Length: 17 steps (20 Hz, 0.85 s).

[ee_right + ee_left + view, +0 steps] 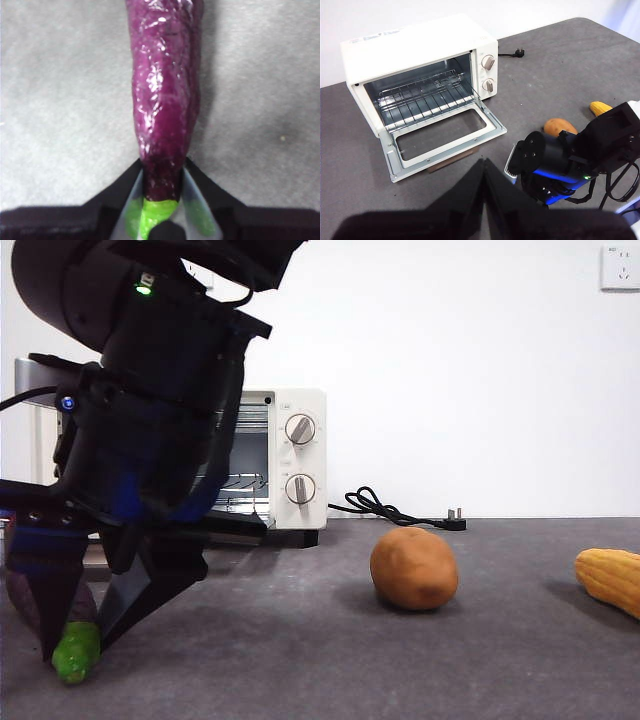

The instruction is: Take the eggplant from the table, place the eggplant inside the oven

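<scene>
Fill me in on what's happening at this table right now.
The right gripper is down at the table, its jaws closed around the eggplant near its green stem end. The eggplant looks still on or just off the surface. The oven stands behind with its door open and rack bare. The left gripper waits higher up, shut and holding nothing. A potato and corn cob lie untouched.

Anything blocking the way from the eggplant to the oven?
Nothing visible. The right gripper is clamped on the eggplant near its stem, the oven door lies fully open, and its rack is bare.
</scene>
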### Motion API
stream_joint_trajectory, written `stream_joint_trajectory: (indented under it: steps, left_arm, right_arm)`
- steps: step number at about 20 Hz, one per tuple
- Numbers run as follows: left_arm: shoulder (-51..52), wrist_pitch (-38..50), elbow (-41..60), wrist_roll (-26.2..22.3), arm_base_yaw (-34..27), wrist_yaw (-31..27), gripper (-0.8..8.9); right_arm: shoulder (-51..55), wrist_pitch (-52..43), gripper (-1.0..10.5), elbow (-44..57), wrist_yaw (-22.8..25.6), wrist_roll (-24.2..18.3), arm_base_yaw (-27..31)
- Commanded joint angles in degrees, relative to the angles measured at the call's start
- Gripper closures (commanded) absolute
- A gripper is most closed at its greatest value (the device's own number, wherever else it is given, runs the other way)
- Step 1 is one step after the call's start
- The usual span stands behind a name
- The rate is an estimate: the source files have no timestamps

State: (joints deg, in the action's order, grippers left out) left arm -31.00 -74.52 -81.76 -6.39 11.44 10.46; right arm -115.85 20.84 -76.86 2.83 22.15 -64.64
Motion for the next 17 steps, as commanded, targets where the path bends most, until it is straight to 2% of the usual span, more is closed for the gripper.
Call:
stream_joint_trajectory:
  steps: [1,5,6,10,12,15,17]
  left_arm:
    - [0.2,0.4,0.3,-0.2,0.3,0.0,8.19]
    - [0.2,0.4,0.3,-0.2,0.6,0.0,8.19]
    - [0.2,0.3,0.3,-0.2,0.7,0.0,8.19]
    - [0.2,-0.5,0.3,-0.2,0.6,0.0,8.19]
    - [0.2,-0.5,0.3,-0.2,0.6,0.0,8.19]
    - [0.2,-0.5,0.3,-0.2,0.6,0.0,8.19]
    - [0.2,-0.5,0.3,-0.2,0.6,0.0,8.19]
  right_arm:
    - [1.9,0.5,9.6,0.1,-1.0,-1.8,-0.3]
    - [8.4,1.4,9.6,0.1,-13.8,-2.9,-0.3]
    - [9.5,1.4,9.6,0.1,-15.7,-2.9,-0.2]
    - [9.9,-0.4,9.6,-1.5,-21.4,-2.3,3.0]
    - [9.9,-3.2,9.6,-1.7,-22.0,-0.8,5.0]
    - [9.8,-8.0,9.6,-1.7,-27.7,3.9,9.8]
    - [9.8,-9.7,9.6,-1.7,-27.9,5.0,12.4]
